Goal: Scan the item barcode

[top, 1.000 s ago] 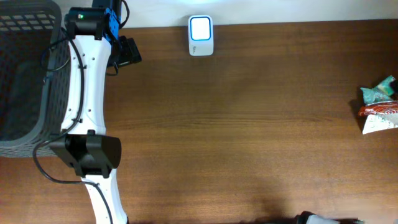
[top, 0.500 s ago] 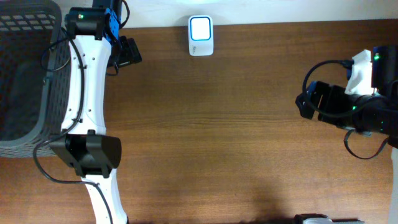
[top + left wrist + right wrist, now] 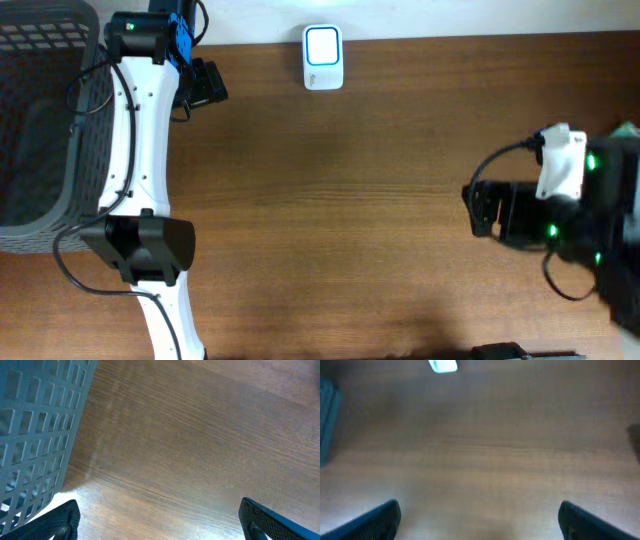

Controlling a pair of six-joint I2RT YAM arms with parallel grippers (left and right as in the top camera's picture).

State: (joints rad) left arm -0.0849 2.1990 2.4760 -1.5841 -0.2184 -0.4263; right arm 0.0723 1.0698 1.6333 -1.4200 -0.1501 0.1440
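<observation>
Ahead, scanner (image 3: 443,365) — well apart from right tool (image 3: 479,509)

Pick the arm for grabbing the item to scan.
Likely right: the right gripper, open, is on the table's right side near a mostly hidden teal packet; the left gripper sits far off by the basket.

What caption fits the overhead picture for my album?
Open, empty grippers above a wooden table: left gripper near the grey basket, right gripper right of centre, white scanner at the far edge.
</observation>
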